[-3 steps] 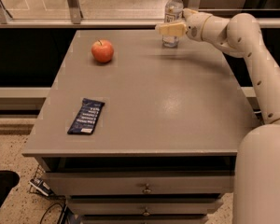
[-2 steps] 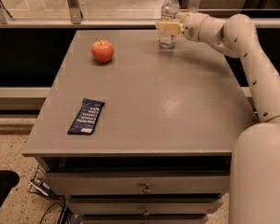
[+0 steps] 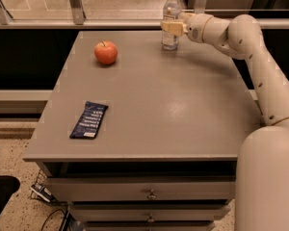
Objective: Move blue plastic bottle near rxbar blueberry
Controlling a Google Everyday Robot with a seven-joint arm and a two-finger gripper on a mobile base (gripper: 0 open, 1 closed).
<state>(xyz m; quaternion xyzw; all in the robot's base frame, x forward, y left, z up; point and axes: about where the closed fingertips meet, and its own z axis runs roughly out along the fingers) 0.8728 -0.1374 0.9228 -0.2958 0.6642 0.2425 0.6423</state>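
The blue plastic bottle point(image 3: 171, 13) is clear with a white cap and stands upright near the far edge of the grey table point(image 3: 183, 105). My gripper point(image 3: 170, 27) is at the bottle's middle, its fingers closed around the bottle's body. The rxbar blueberry point(image 3: 89, 120), a flat dark navy wrapper with white lettering, lies near the table's front left, far from the bottle.
A red apple point(image 3: 106, 52) sits at the table's far left, left of the bottle. My white arm point(image 3: 250, 47) reaches in from the right along the table's right edge. Drawers point(image 3: 149, 195) sit below the tabletop. A railing runs behind the table.
My gripper and the bottle have shifted slightly to the left along the far edge. The apple and the bar have not moved.
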